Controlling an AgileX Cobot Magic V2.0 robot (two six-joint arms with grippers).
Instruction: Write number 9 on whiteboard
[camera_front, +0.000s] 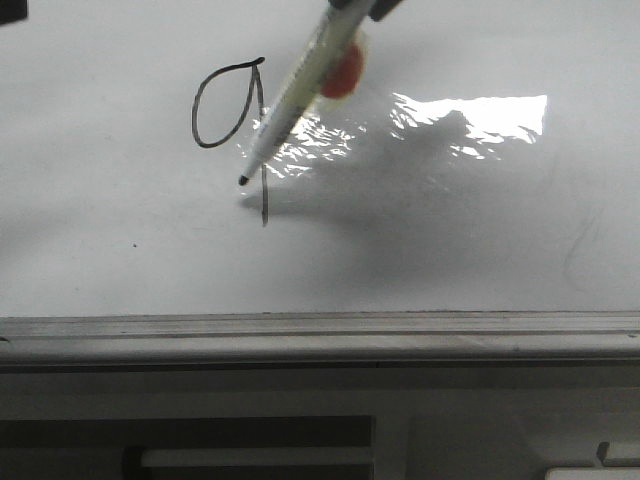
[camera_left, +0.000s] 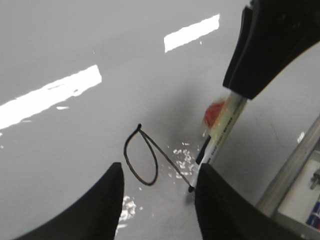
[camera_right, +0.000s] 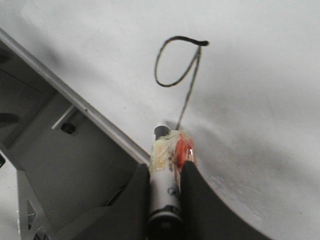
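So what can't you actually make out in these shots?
- Marker tip: in the right wrist view the barrel hides it; in the front view I can't tell whether it touches the whiteboard.
- Marker label: blurred and too small in every view.
- Number 9: the tail's end is hidden behind a finger in the left wrist view.
- Right gripper: cut off by the top edge in the front view.

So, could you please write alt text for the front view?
A thin dark hand-drawn number 9 sits on a glossy white whiteboard, with a white marker slanting in from above, its dark tip beside the 9's tail.
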